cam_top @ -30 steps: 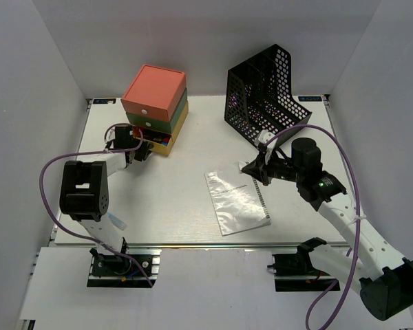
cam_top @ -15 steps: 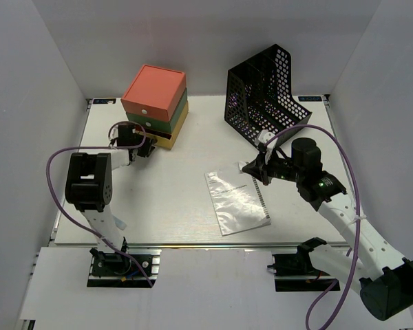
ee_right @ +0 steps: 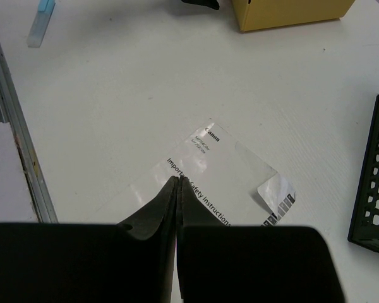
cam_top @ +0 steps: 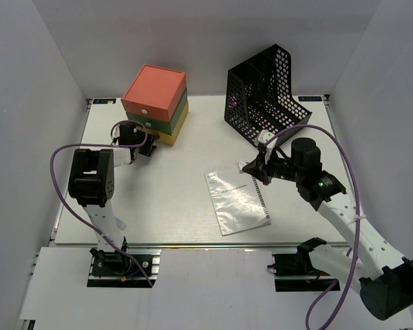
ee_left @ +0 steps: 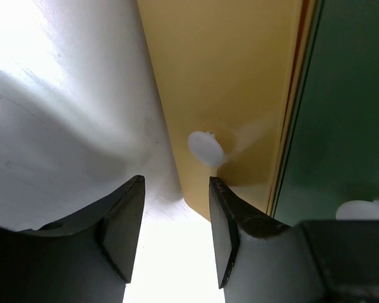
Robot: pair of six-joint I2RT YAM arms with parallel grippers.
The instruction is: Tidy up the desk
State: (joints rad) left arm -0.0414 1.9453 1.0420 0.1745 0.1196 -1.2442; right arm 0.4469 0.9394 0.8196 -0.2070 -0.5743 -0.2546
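The white desk (cam_top: 172,199) holds a stacked pink-green-yellow drawer box (cam_top: 155,103) at the back left and a plastic-sleeved instruction booklet (cam_top: 236,201) lying flat in the middle. My left gripper (cam_top: 144,142) is open at the front of the yellow bottom drawer. In the left wrist view its jaws (ee_left: 177,183) stand apart just below the drawer's white knob (ee_left: 205,148), holding nothing. My right gripper (cam_top: 248,167) is shut, its tips (ee_right: 177,180) over the booklet (ee_right: 221,170) near its far edge. One booklet corner (ee_right: 276,192) curls up.
A black mesh file holder (cam_top: 265,93) stands at the back right, close behind my right gripper. A small light-blue item (ee_right: 41,19) lies near the metal rail (cam_top: 213,244) by the left arm's base. White walls enclose the desk.
My left gripper has moved toward the drawer box, and the yellow bottom drawer, which stood open, is now pushed in flush. The right arm and booklet have not moved.
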